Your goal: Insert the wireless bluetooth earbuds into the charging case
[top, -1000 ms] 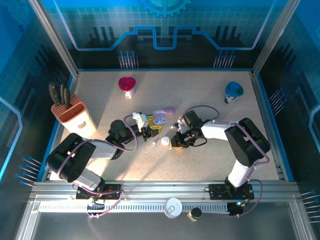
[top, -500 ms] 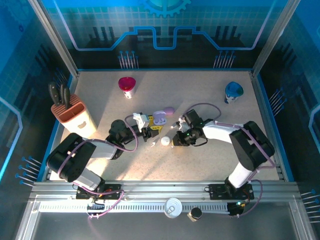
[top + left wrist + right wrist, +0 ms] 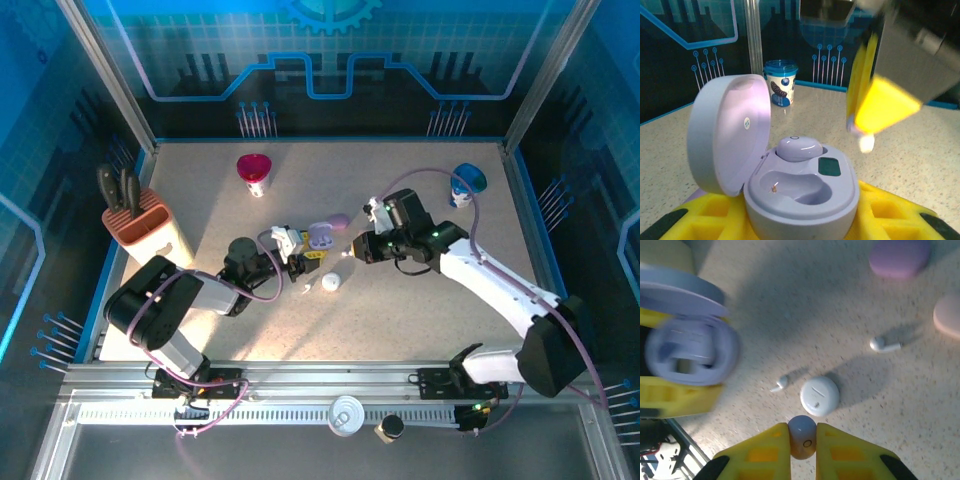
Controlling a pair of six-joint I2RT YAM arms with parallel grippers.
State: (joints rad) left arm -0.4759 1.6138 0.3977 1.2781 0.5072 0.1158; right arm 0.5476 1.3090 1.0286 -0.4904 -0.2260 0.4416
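Grips the charging case (image 3: 800, 200) in the left fingers (image 3: 885, 217), yellow pads pressed against its lilac base from both sides, with the lid (image 3: 730, 135) hinged up and standing open. Shows, in the left wrist view, a seated earbud (image 3: 799, 148) resting in the far socket and a bare near socket (image 3: 800, 187) in front of it. Pinches a held earbud (image 3: 802, 435), pale lilac, between the tips of the right fingers (image 3: 772, 447), closed tight on its two sides. Holds it off the bench (image 3: 420, 320), just right of the open case in the top view and apart from it; shows the right fingers blurred in the left wrist view, hanging above and to the right of the case. Sees, in the right wrist view, a round white case (image 3: 819, 395) lying shut on the bench past the fingertips, near the held earbud, with a white earbud (image 3: 780, 383) just left of that case and a second white earbud (image 3: 883, 345) farther to its right, both loose on the bench. Finds a purple case (image 3: 900, 257) and a pink case (image 3: 947, 315), both shut, farther off near the edges of that view. Sees a blue cup (image 3: 780, 82) upright at the back of the bench, beyond the open lid
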